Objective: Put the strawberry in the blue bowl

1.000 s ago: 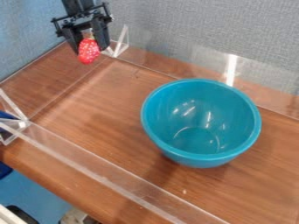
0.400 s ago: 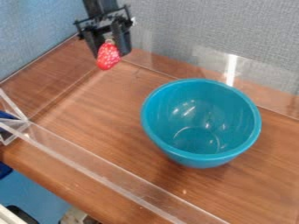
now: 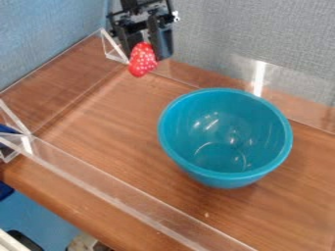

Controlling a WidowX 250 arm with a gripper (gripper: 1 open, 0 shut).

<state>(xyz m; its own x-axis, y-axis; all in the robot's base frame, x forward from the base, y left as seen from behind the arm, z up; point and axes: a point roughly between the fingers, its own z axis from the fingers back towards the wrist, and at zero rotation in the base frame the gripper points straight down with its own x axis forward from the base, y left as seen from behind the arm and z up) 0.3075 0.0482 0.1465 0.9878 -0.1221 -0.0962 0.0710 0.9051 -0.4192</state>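
Observation:
The red strawberry (image 3: pixel 141 61) hangs in the air above the back of the wooden table, held at its top by my gripper (image 3: pixel 144 45), which is shut on it and points steeply down. The teal-blue bowl (image 3: pixel 224 137) stands empty on the table to the right and nearer the camera, apart from the strawberry. The strawberry's green top is hidden between the black fingers.
A low clear acrylic wall (image 3: pixel 92 172) rings the wooden table (image 3: pixel 92 108), with upright clear panels at the back (image 3: pixel 262 74). A grey-blue fabric backdrop (image 3: pixel 249 29) rises behind.
My gripper has carried the strawberry to the right, toward the bowl, with a slight roll of the wrist. The bowl has not moved.

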